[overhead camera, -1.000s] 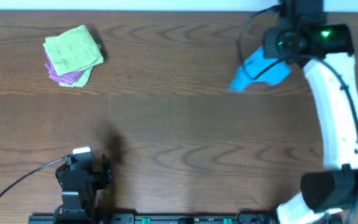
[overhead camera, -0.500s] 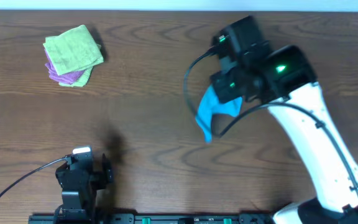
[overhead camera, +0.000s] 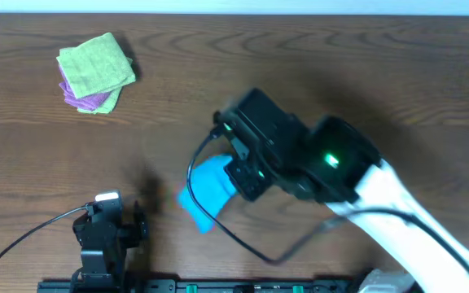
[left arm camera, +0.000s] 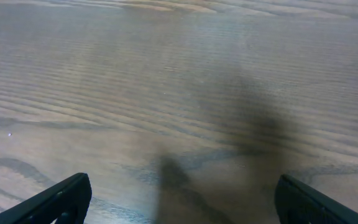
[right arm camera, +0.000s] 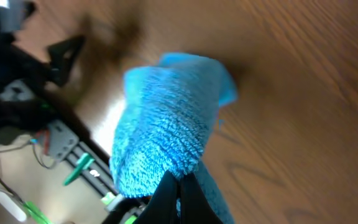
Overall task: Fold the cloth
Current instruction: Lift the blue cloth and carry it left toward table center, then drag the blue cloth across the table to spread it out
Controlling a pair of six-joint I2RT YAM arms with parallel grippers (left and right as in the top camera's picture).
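Observation:
The sky-blue cloth (overhead camera: 206, 194) hangs bunched from my right gripper (overhead camera: 236, 172) over the front middle of the table. In the right wrist view the cloth (right arm camera: 166, 137) drapes down in a thick fold and the gripper (right arm camera: 180, 183) is shut on its edge, the two black fingers pinched together. My left gripper (overhead camera: 104, 210) rests at the front left, well left of the cloth. In the left wrist view its fingers (left arm camera: 61, 198) are spread wide with only bare wood between them.
A folded light green cloth (overhead camera: 96, 65) lies on a purple cloth (overhead camera: 92, 99) at the back left. The table's front edge with a black rail (overhead camera: 218, 286) runs just below the hanging cloth.
My right arm has swung the blue cloth from the back right across to the front middle. The left arm has not moved.

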